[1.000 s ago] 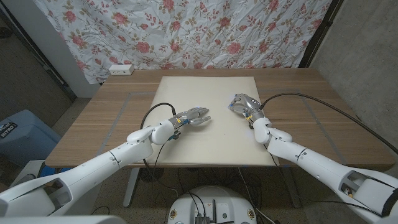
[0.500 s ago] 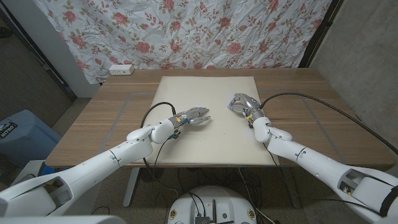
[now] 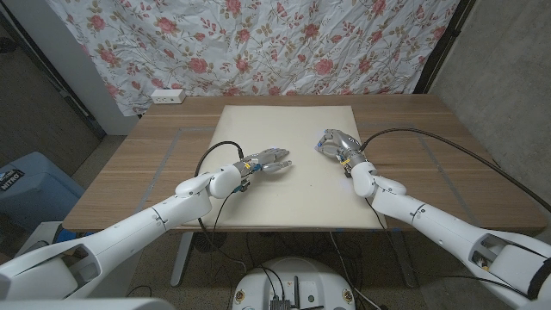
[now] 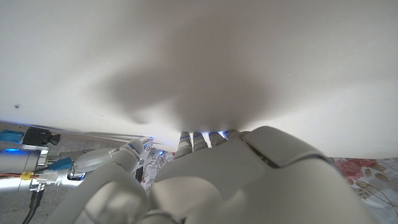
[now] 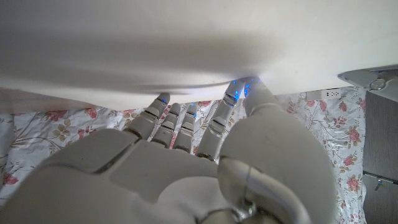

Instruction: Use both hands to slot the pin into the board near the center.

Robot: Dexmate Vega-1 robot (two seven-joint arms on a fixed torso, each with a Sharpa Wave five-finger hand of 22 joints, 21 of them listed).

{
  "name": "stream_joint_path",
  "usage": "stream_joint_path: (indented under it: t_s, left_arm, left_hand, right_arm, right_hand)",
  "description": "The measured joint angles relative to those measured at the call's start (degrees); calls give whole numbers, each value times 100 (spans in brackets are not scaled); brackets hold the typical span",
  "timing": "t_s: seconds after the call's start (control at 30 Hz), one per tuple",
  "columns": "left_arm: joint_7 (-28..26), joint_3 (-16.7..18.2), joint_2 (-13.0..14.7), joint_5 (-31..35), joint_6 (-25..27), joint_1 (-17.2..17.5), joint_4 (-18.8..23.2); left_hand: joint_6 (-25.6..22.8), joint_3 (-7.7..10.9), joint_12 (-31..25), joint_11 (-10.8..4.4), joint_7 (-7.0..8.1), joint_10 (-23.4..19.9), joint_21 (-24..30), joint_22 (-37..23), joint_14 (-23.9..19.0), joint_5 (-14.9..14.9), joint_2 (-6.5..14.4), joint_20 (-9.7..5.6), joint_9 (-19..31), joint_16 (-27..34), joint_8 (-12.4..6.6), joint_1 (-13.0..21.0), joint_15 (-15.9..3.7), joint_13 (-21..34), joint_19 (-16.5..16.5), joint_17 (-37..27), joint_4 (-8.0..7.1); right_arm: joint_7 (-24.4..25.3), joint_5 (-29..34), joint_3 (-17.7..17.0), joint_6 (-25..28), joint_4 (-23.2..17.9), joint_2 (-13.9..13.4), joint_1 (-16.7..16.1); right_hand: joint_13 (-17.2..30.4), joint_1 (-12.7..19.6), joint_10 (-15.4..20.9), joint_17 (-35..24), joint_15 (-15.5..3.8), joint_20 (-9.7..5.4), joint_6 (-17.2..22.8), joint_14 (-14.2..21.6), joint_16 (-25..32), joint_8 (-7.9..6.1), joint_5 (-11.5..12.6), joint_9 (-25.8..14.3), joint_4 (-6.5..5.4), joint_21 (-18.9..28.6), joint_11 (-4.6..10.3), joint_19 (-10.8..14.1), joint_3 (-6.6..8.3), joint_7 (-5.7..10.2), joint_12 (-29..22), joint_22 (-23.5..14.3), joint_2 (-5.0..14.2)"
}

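The tabletop [image 3: 164,164] was light brown wood. On it lay a plain cream board [image 3: 288,129]. Both arms were white, with silver-grey hands: the left hand [image 3: 273,160] and the right hand [image 3: 334,142], whose fingertips [image 5: 239,90] glowed blue. Black cables [image 3: 215,151] ran along the arms. Behind hung a white cloth [image 3: 258,43] patterned with red and pink flowers. A blue bin [image 3: 30,194] stood on the floor.

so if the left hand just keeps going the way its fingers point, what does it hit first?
Judging from the head view, the left hand points across the white board toward the right hand. Bare board lies between them, so the right hand looks like the first contact, though its fingers may pass just in front of it; depth is unclear.
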State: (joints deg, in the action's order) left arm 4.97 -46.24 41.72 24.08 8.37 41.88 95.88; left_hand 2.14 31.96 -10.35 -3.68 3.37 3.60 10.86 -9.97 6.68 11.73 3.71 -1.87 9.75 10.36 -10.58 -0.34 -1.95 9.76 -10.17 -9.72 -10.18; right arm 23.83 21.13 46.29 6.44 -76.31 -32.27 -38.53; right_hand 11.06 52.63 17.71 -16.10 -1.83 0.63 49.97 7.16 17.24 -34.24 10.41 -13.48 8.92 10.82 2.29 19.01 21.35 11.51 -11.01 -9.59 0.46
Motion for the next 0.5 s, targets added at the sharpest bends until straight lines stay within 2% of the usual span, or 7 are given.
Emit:
stream_joint_path:
  t_s: [0.33, 0.5]
  left_arm:
    - [16, 0, 6, -17, 29, 8, 22]
    - [22, -1, 8, -29, 33, 10, 25]
  left_hand:
    - [0, 0, 2, 0, 0, 0, 25, -1, 0, 0, 0, -8, -1, -16, 0, 0, 0, -3, -9, -4, 0]
    - [0, 36, 2, 0, 0, 0, 25, -3, 0, 0, 0, -8, -1, -16, 0, 0, 0, -4, -10, -4, 3]
  right_arm:
    - [-36, -6, -16, -43, -22, -34, -18]
    - [-75, -16, -28, -52, -53, -57, -34]
  right_hand:
    - [-1, -38, -95, 5, 51, 32, -218, -51, -48, 58, -25, -1, 24, 0, -33, -32, -24, -60, 0, 5, -38]
    - [-1, -39, -181, 15, 94, 51, -398, -94, -73, 141, -24, -11, 24, -1, -35, -52, -72, -37, 22, 10, -39]
